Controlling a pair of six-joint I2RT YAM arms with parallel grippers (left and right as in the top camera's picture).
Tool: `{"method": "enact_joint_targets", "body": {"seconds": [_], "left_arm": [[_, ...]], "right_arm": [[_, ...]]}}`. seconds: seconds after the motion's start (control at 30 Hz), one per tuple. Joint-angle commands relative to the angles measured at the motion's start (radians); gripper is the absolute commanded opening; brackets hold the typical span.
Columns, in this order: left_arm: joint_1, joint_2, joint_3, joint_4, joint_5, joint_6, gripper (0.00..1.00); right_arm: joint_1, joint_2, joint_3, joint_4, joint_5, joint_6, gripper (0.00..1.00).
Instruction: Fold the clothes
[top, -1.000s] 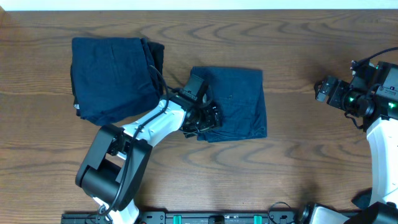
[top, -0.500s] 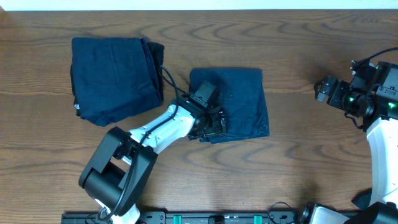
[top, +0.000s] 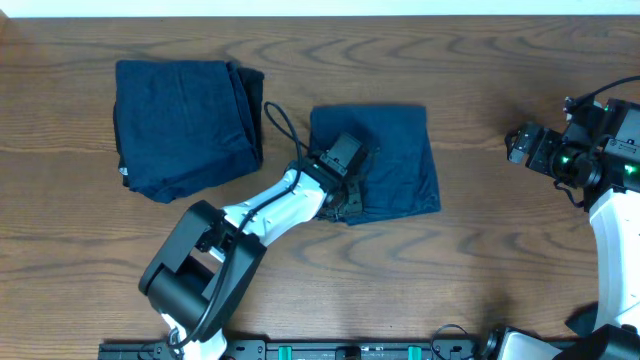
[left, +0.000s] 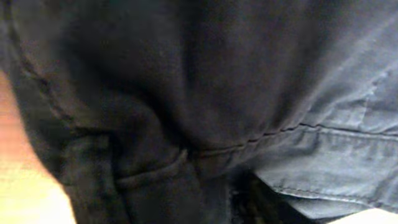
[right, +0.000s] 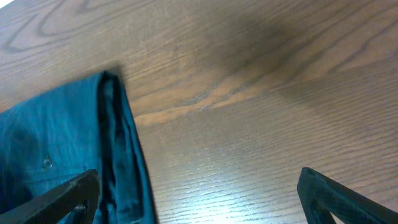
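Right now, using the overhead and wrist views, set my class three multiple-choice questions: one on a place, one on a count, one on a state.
1. Where is the left end effector?
A) at the lower-left edge of the centre bundle
B) at the table's far-right edge
C) raised clear of all fabric

2. How many navy fabric piles lie on the table?
A) one
B) two
C) four

3. The right end effector is:
A) open, with nothing between its fingers
B) shut on fabric
C) lifting a bundle

Answers:
1 A: the overhead view shows it on that bundle's edge.
2 B: the only piles are the left stack and the centre bundle.
3 A: the right wrist view shows its fingers spread apart over bare wood.
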Motion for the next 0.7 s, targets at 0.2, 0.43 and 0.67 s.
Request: {"method": "enact_joint_targets", "body": {"seconds": [0.2,0.43,0.67], "left_arm": [[-0.003,0.144,-0.05,0.009,-0.008,0.001,0.06],[0.013,0.096,0.042,-0.114,-0.087,0.131,0.06],[0.023,-0.039,0.174,-0.291,-0.326,0.297,0.06]], "right_arm": [[-0.005,-0.006,0.002,-0.001,0.003,-0.006,0.99],[-0.005,-0.006,0.002,-0.001,0.003,-0.007,0.99],[-0.005,-0.006,0.002,-0.001,0.003,-0.007,0.99]]}}
